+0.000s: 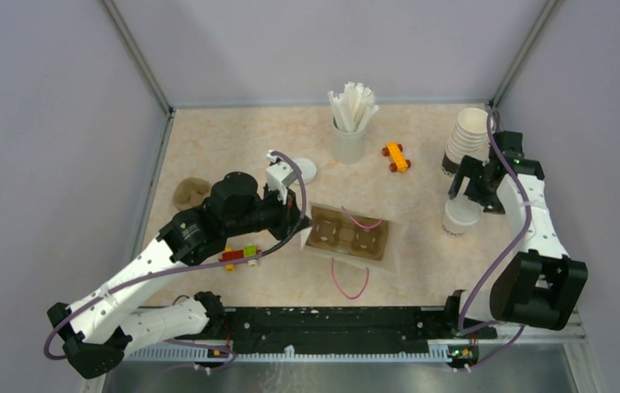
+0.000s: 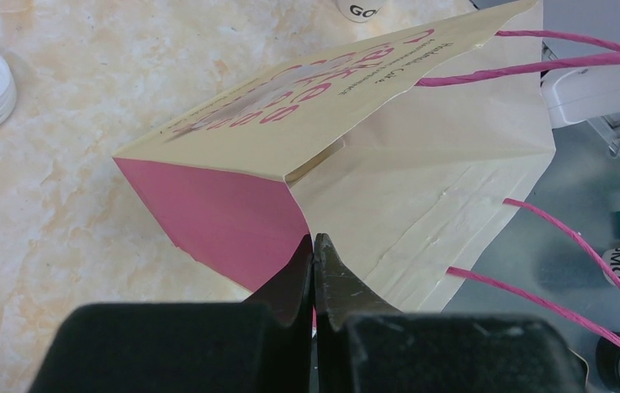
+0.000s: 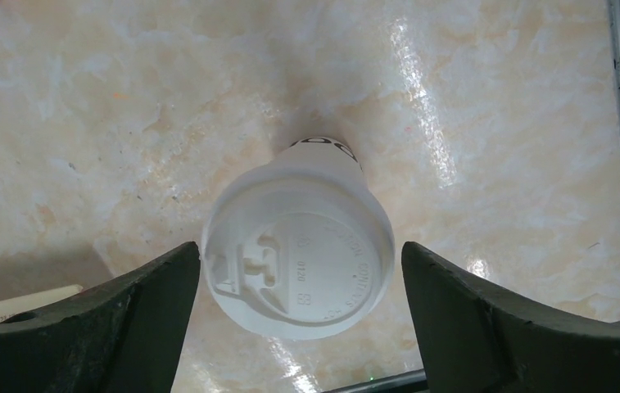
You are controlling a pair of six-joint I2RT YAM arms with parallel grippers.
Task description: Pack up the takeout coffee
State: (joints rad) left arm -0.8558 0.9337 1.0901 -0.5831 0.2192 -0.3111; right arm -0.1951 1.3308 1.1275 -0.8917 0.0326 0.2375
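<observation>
The takeout coffee cup [image 1: 459, 219], white with a fitted lid, stands on the table at the right. In the right wrist view the cup [image 3: 298, 250] sits between my right gripper's [image 3: 300, 274] spread fingers, which do not touch it. The right gripper [image 1: 465, 195] hovers just above the cup, open. My left gripper [image 2: 314, 246] is shut on the edge of a cream and pink paper bag [image 2: 388, 172]. In the top view the left gripper [image 1: 304, 221] holds the left edge of the bag [image 1: 398, 246], which holds a brown cup tray [image 1: 347, 234].
A stack of white cups [image 1: 468, 135] stands behind the right gripper. A holder of white sticks [image 1: 349, 123], an orange toy [image 1: 396, 156] and a loose white lid [image 1: 307, 169] lie at the back. A brown lump [image 1: 191, 193] and small coloured blocks [image 1: 241, 255] lie near the left arm.
</observation>
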